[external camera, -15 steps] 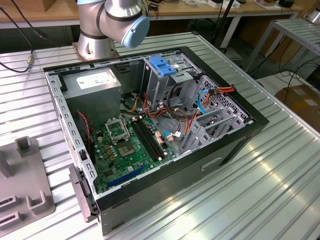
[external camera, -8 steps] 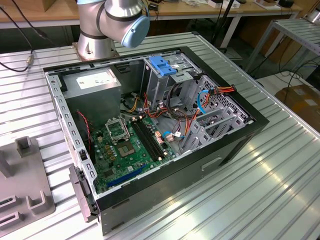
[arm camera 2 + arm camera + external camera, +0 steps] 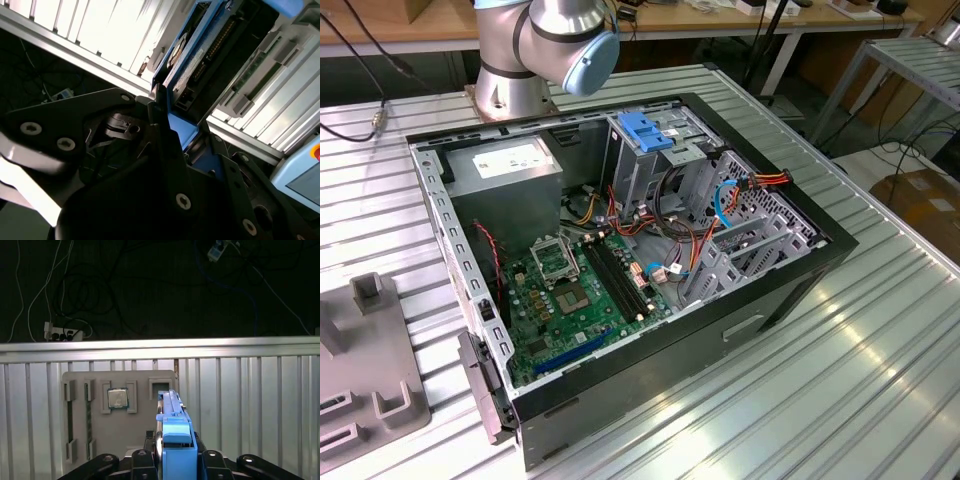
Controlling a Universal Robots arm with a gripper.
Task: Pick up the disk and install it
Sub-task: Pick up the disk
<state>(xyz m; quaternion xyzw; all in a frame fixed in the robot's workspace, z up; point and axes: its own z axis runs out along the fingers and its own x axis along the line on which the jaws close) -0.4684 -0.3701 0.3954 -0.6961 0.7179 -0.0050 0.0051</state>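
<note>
Blue-bracketed disk [image 3: 173, 432], edge-on in grasp

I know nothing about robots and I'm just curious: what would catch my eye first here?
The open computer case sits on the ribbed metal table in the exterior view, its green circuit board laid bare. In the first wrist view, the claw grips the disk edge-on, with a grey tray holding a chip beyond it.

Robotics lab, slatted aluminium bench [image 3: 880, 330], opened computer case [image 3: 720, 340], trailing cables [image 3: 75, 295]
</note>
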